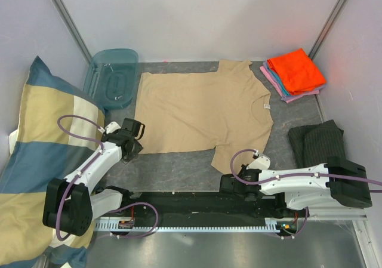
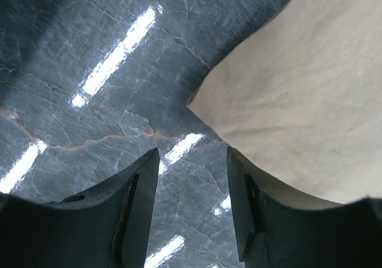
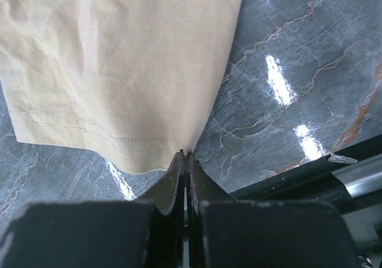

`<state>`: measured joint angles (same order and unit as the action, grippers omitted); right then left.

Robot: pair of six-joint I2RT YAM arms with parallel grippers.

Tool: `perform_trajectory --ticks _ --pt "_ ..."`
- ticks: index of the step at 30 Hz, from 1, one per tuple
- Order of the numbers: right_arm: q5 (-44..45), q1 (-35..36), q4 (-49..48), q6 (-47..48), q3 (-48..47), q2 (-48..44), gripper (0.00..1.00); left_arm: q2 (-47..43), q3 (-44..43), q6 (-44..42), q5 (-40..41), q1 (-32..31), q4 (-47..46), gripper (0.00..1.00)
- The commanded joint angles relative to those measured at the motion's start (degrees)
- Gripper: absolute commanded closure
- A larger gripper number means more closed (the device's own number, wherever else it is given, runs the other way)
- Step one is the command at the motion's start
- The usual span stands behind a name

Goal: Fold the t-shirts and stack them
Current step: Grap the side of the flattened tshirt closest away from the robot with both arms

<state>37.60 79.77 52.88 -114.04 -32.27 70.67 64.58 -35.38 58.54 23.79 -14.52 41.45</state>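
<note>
Tan t-shirt [image 1: 203,110] is lying flat on the grey tabletop [image 1: 179,163], orange-topped folded stack [image 1: 295,71] well off at the far right corner, right gripper [image 3: 186,154] pinched tight on the shirt's near sleeve hem, left gripper [image 2: 193,160] about half open over bare surface just beside its corner.

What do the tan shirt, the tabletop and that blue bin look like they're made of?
The tan t-shirt: probably matte cotton knit, going by the fine weave and stitched hem. The tabletop: glossy grey, veined like marble, mirroring lights; stone or laminate, cannot tell. The blue bin: see-through, likely plastic.
</note>
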Motion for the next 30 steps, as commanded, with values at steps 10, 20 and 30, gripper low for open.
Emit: perform_trajectory --ticks 10,20,30 --pt "1.6 -0.4 -0.1 -0.4 0.5 -1.6 1.00 5.4 -0.2 -3.6 3.1 3.5 -8.3 0.44" --pt "1.3 -1.3 -0.1 0.0 0.7 -2.0 1.00 9.2 -1.6 -5.3 2.7 5.5 -10.1 0.53" --pt "0.4 -1.5 0.0 -0.9 2.4 -3.6 1.00 13.6 -3.3 -5.5 2.4 6.6 -11.4 0.62"
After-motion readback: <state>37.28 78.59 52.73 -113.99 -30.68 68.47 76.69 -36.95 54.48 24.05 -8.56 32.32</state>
